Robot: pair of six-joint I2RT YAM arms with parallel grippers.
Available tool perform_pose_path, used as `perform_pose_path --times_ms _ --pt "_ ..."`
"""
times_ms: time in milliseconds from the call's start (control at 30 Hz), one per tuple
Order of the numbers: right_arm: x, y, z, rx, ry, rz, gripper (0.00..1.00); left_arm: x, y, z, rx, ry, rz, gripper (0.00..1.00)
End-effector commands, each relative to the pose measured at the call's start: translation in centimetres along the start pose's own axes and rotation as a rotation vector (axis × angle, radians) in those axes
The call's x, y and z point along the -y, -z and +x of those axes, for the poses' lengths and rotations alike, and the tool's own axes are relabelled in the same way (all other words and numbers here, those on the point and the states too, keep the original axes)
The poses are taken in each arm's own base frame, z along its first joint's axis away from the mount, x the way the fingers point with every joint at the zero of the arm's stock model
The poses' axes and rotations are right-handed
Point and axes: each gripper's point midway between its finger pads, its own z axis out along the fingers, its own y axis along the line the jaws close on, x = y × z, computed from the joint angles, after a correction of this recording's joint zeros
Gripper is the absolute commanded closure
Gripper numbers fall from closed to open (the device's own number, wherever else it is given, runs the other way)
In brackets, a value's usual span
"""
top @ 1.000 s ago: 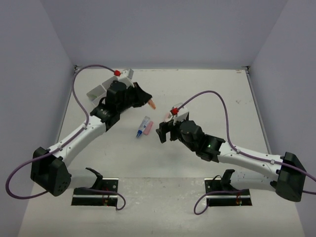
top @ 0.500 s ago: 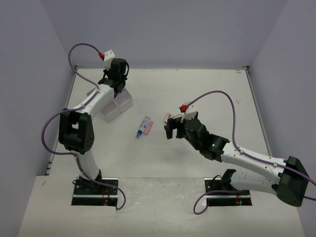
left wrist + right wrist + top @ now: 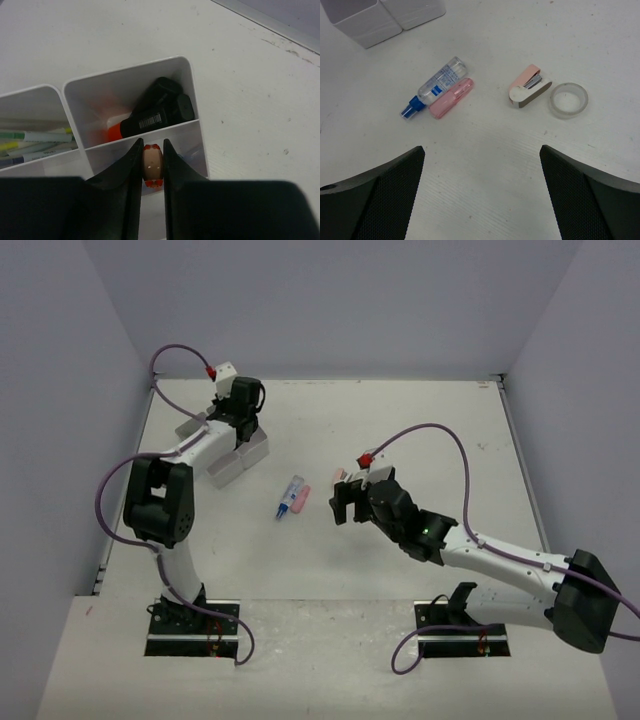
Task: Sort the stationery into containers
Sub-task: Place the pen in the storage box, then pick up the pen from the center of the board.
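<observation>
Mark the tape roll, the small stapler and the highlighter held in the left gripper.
tape roll [image 3: 569,114], right wrist view, near side of its clear ring.
stapler [image 3: 529,89], right wrist view, middle of its body.
highlighter [image 3: 152,165], left wrist view, middle of its visible peach barrel.

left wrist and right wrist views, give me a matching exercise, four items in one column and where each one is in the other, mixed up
Items
1. peach highlighter
2. orange and black marker
3. clear tape roll
4. clear bottle with blue cap

Places
A. on the table, next to the pink stapler
B. lying inside a compartment of the tray
C. pinched between the fingers of the left gripper
D. on the table, right alongside the pink highlighter

Pairs: 1-C, 2-B, 3-A, 4-D
</observation>
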Motion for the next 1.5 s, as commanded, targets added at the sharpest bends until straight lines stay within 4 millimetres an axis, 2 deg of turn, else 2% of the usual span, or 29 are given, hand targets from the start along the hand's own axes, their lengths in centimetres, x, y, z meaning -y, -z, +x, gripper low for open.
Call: perform_pose_path --times_ms 0,67,100,200,300,333,400,500,533,567,633,733,800,900,1033,1467 --pt "-0.9 -0.4 -0.9 0.021 -0.02 -0.03 0.01 -0.3 -0.2 -1.5 0.07 0.06 -0.031 0.72" --pt "-1.0 -0.8 -0.6 0.004 -0.026 -0.027 0.01 -0.3 0.3 -1.5 0.066 0.069 -0.02 0.52" --pt "-1.1 -1.0 -0.4 -0.006 -0.03 -0.022 0.01 -0.4 0.8 -1.9 0.071 0.081 -0.013 0.48" --pt "-1.6 -2.1 -0.2 -0.052 -0.087 0.008 0.01 -0.1 2.7 -3.4 0.087 0.121 0.035 0.38" --pt "-2.4 -3.7 0.2 -0.122 -0.193 0.065 0.03 0.3 5.2 -5.0 0.103 0.157 0.085 0.36" --pt "-2.7 -4.4 0.4 -0.145 -0.224 0.092 0.06 0.4 6.4 -5.7 0.108 0.169 0.105 0.35" --pt "-2.7 -5.9 2.0 -0.247 -0.263 0.185 0.15 0.9 9.9 -6.7 0.106 0.183 0.177 0.3" --pt "-4.0 -8.9 2.8 -0.329 -0.291 0.249 0.31 0.2 15.2 -7.6 0.089 0.201 0.295 0.16" --pt "-4.0 -9.2 3.4 -0.357 -0.288 0.267 0.34 -0.1 16.5 -7.5 0.08 0.202 0.33 0.12" --pt "-4.6 -10.6 4.0 -0.389 -0.298 0.288 0.35 -0.1 18.3 -7.1 0.052 0.197 0.403 0.09" --pt "-4.7 -11.6 4.8 -0.411 -0.313 0.316 0.43 -1.4 20.7 -6.2 0.034 0.177 0.45 0.07" --pt "-4.7 -12.7 5.9 -0.425 -0.336 0.35 0.49 -3.4 22.9 -4.2 0.009 0.132 0.499 0.06" --pt "-4.5 -12.9 6.4 -0.425 -0.346 0.37 0.54 -5.0 24.6 -4.1 0.026 0.128 0.526 0.05" --pt "-4.6 -13.4 7.1 -0.434 -0.347 0.37 0.56 -6.5 25.7 -3.2 0.026 0.103 0.545 0.04" --pt "-4.6 -13.8 7.7 -0.444 -0.344 0.364 0.55 -7.7 25.9 -1.9 0.011 0.067 0.536 0.03" --pt "-5.4 -14.9 7.6 -0.442 -0.336 0.335 0.55 -8.4 24.6 2.7 -0.076 -0.001 0.526 0.03"
